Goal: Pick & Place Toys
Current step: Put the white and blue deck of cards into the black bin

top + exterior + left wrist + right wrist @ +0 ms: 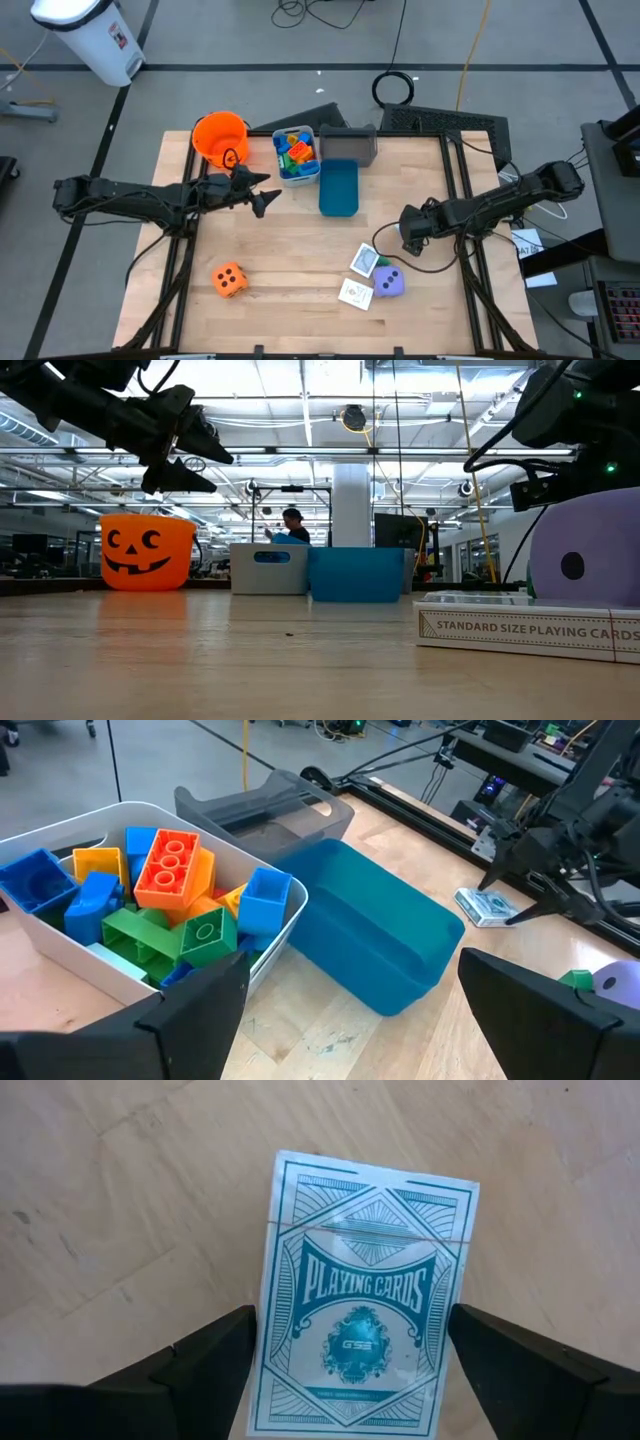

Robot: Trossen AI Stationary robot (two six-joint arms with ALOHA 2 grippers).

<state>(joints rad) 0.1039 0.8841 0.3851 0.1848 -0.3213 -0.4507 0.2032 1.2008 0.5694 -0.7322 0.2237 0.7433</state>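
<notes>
Cards in a teal box marked "PLAYING CARDS" (362, 1295) lie flat on the table (300, 260), directly under the right hand (345, 1370). That hand hangs just above the box with its fingers (200, 1355) spread wide, one on each side of the pack, and whether they touch it cannot be told. A second card box (356, 293) and a purple die (389, 282) sit near this hand. An orange dotted die (229, 280) rests well apart from it, across the table.

The left hand (262, 197) hovers with its fingers (190, 1020) spread and nothing between them. Just ahead of it stands a white bin (290, 915) full of coloured blocks (170, 870), with an empty blue bin (390, 940) beside that and a grey bin (270, 810) beyond. An orange pumpkin bucket (220, 139) stands close to this hand.
</notes>
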